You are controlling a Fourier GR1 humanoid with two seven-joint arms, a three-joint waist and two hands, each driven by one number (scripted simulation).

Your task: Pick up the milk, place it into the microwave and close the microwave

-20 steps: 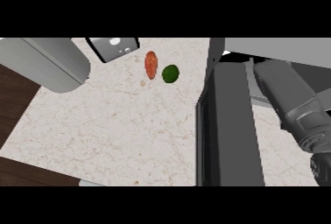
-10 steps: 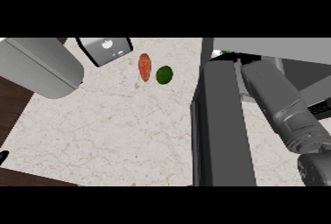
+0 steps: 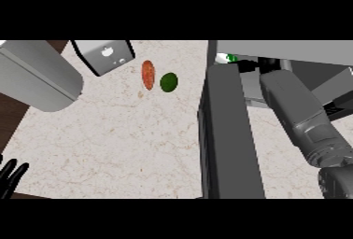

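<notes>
Stage: placing step, by my reading. The right grey forearm (image 3: 300,116) runs from the lower right of the frame up toward the upper right, into the open grey microwave (image 3: 289,49).
Milk: a small white carton with a green mark (image 3: 226,58) shows at the upper right, just past the top of the dark microwave door (image 3: 228,140), beside the black tip of the right hand (image 3: 250,65). It appears to sit at or inside the microwave's mouth; whether it rests on the floor of the cavity I cannot tell.
Right hand: mostly hidden behind the door edge and forearm. Cannot tell whether it has hold of the carton or has let go.
Left hand: black fingers (image 3: 12,175) straight and relaxed at the lower left edge, moving in over the counter's edge, holding nothing.
Done: carton lifted off the counter and carried to the microwave, as judged.
Left: release confirmed, arm withdrawn, door swung shut.
Microwave contents: only the carton is visible; part of the cavity's grey inside shows beside the forearm.
Door: open, standing edge-on down the middle right.
Counter: beige speckled stone top (image 3: 117,140) carries an orange elongated vegetable (image 3: 147,73) and a dark green round one (image 3: 168,81), just beside each other, upper middle.
</notes>
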